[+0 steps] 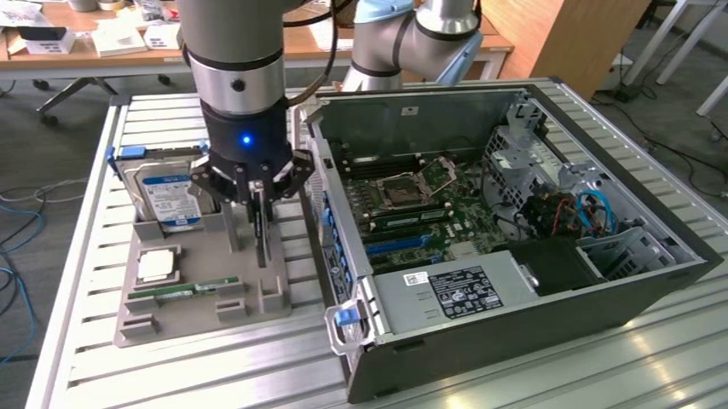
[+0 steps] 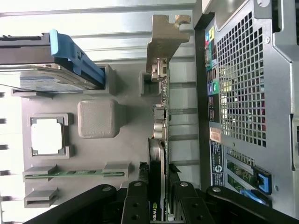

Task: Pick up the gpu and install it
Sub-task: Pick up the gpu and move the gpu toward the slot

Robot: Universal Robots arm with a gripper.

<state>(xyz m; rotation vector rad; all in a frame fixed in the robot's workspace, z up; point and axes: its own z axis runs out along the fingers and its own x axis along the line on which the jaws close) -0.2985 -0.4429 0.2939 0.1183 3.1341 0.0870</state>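
The gripper (image 1: 259,204) pinches the gpu (image 1: 262,239) between its 2 fingers; the card stands upright just beside the open computer case (image 1: 546,332).

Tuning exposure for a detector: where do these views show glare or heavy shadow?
Wrist view: the table slats and the processor chip are washed out white, while the graphics card is in heavy shadow between the fingers. Exterior view: even light, with shadow deep inside the computer case beside the power supply.
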